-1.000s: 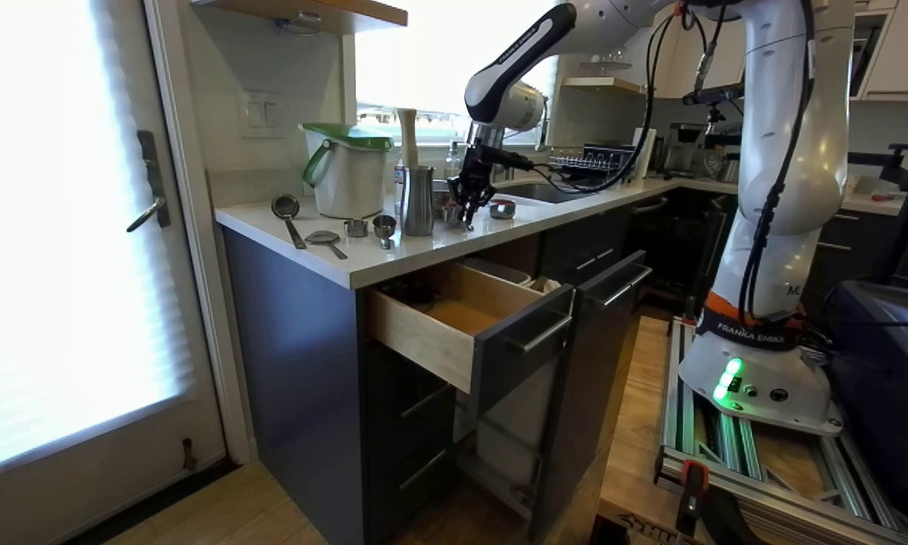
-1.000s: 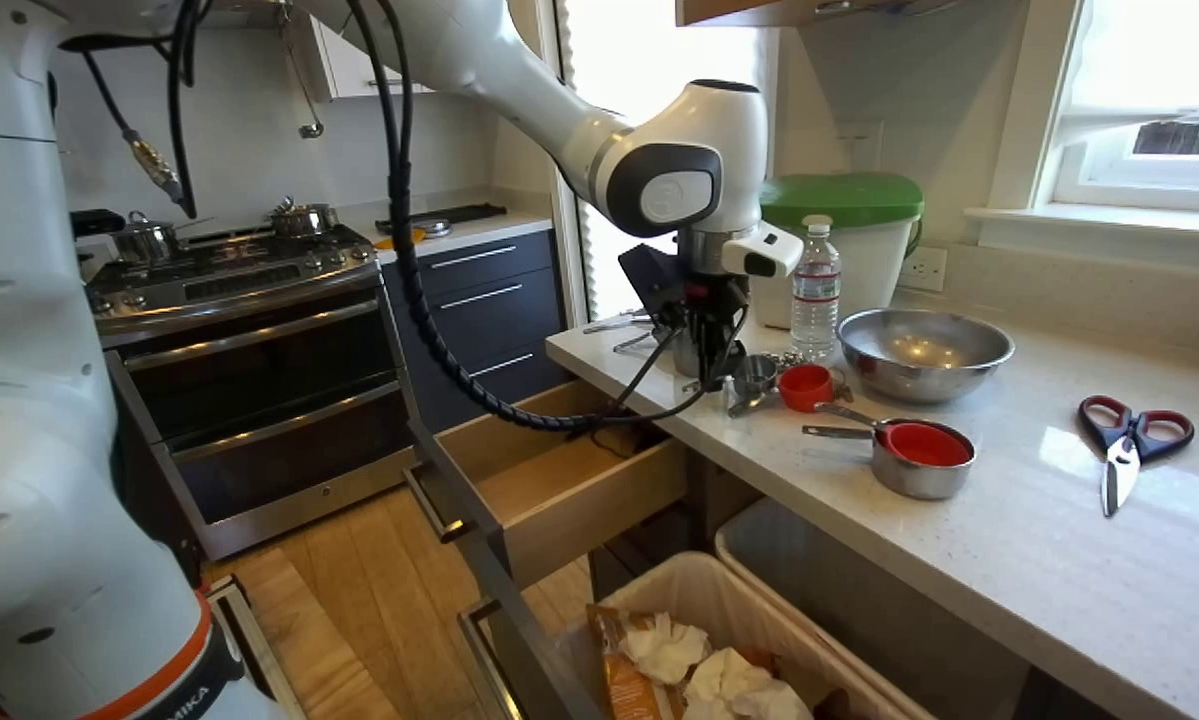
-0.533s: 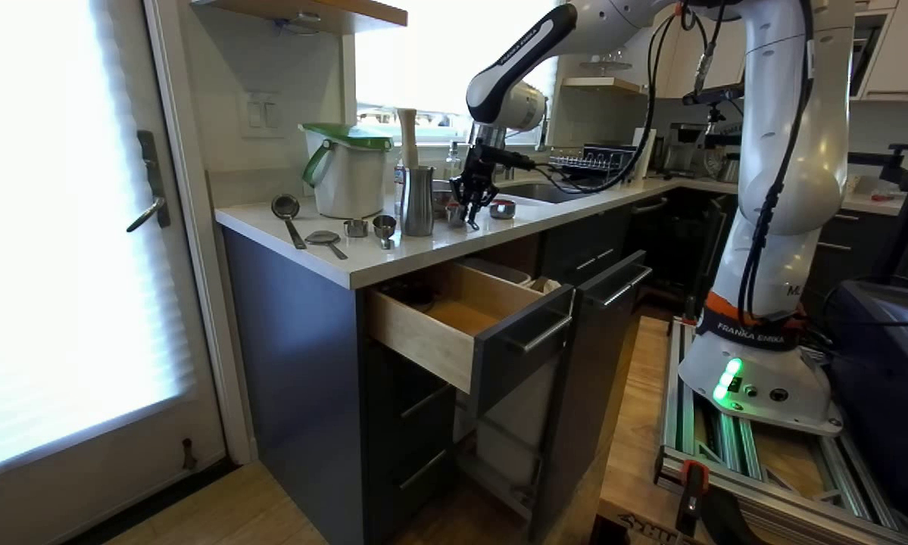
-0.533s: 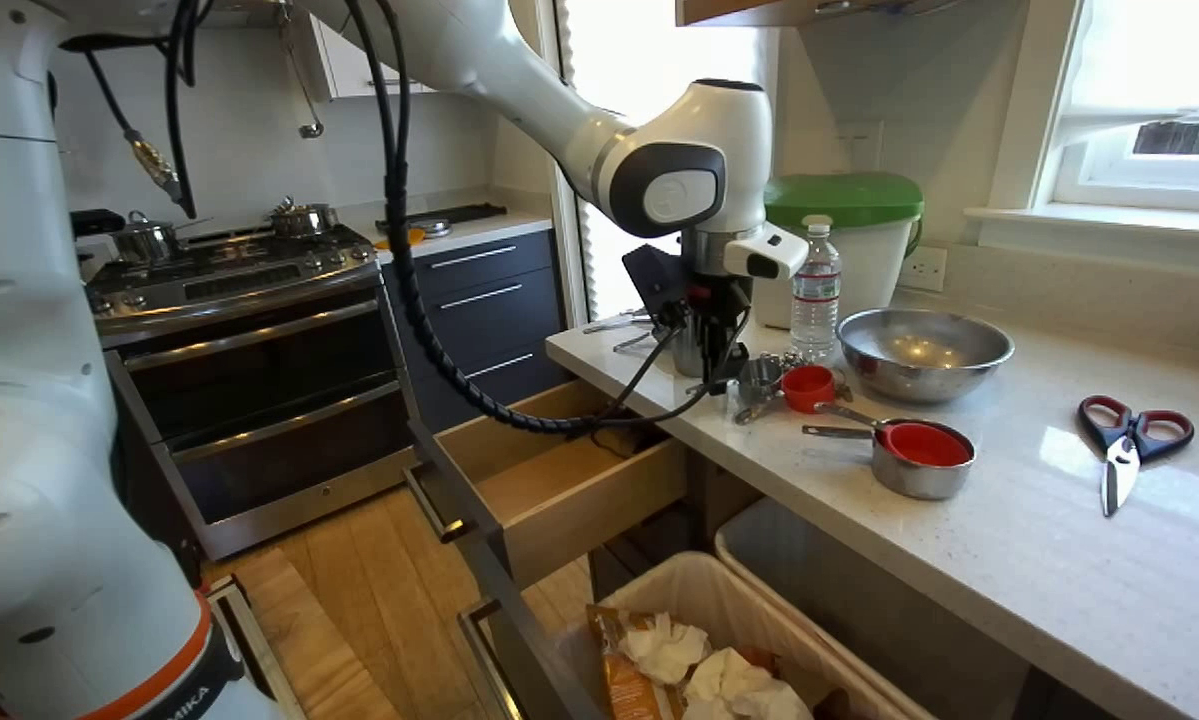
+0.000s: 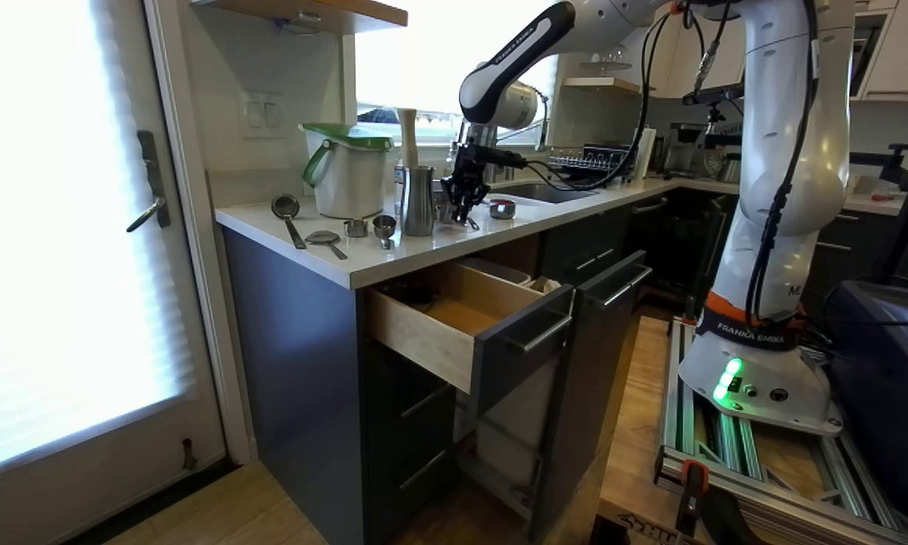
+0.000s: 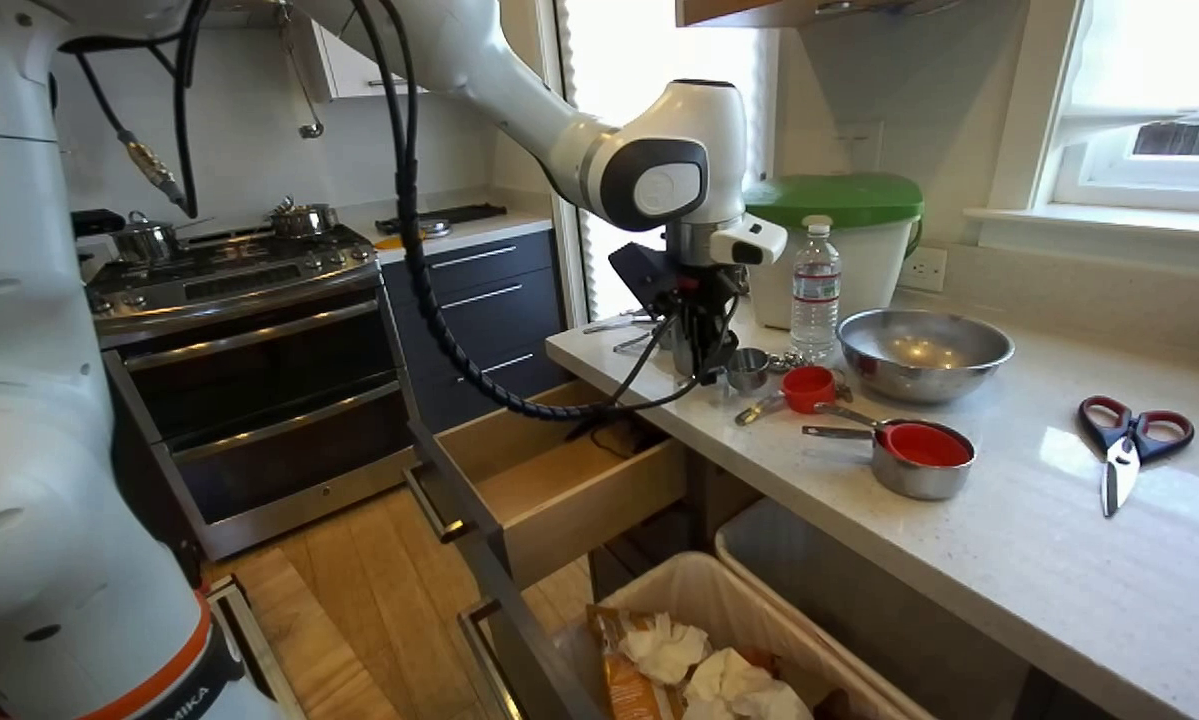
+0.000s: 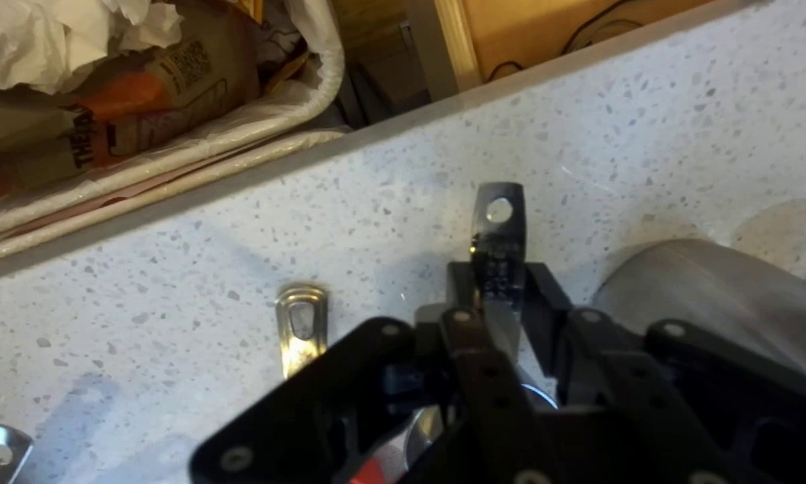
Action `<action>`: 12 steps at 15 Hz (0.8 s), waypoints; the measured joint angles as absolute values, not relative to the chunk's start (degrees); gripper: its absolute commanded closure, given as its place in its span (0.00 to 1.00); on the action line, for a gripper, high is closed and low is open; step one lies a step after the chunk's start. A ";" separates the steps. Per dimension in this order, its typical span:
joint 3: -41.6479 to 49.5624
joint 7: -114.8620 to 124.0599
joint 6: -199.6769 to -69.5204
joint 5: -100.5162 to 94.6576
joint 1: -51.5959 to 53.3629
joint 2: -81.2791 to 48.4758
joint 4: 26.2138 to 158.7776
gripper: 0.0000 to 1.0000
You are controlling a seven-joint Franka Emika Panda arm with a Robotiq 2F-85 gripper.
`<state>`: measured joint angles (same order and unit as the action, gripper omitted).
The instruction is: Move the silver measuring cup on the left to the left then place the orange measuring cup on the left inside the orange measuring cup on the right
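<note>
The silver measuring cup on the left (image 6: 748, 369) stands on the counter beside the left orange measuring cup (image 6: 809, 388), with a gap between them. My gripper (image 7: 500, 286) points down with its fingertips on both sides of the silver cup's handle (image 7: 499, 235), shut on it. The gripper also shows in both exterior views (image 5: 463, 218) (image 6: 709, 378). The left orange cup's handle (image 7: 302, 326) lies beside the gripper in the wrist view. The right orange measuring cup (image 6: 927, 444) sits inside a silver cup (image 6: 921, 476). Most of the held cup is hidden in the wrist view.
A steel tumbler (image 5: 418, 200) stands close beside the gripper and shows in the wrist view (image 7: 718, 302). A bottle (image 6: 816, 290), steel bowl (image 6: 924, 375) and scissors (image 6: 1131, 440) are on the counter. An open drawer (image 6: 589, 525) and trash bin (image 6: 704, 575) lie below the front edge.
In an exterior view the gripper and the left silver cup have moved left, away from the left orange cup, widening the gap. The left orange cup stays almost where it was.
</note>
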<state>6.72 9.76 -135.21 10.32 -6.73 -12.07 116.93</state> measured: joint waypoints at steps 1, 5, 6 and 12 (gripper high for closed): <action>6.62 9.85 -135.85 9.69 -6.46 -12.13 116.93 0.94; 6.54 10.62 -140.41 6.90 -5.42 -13.13 116.94 0.94; 6.54 10.73 -141.49 6.50 -5.32 -13.49 116.95 0.94; 6.61 11.70 -145.70 4.41 -5.21 -15.60 116.99 0.52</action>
<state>6.61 11.70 -145.70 4.41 -5.21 -15.60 116.99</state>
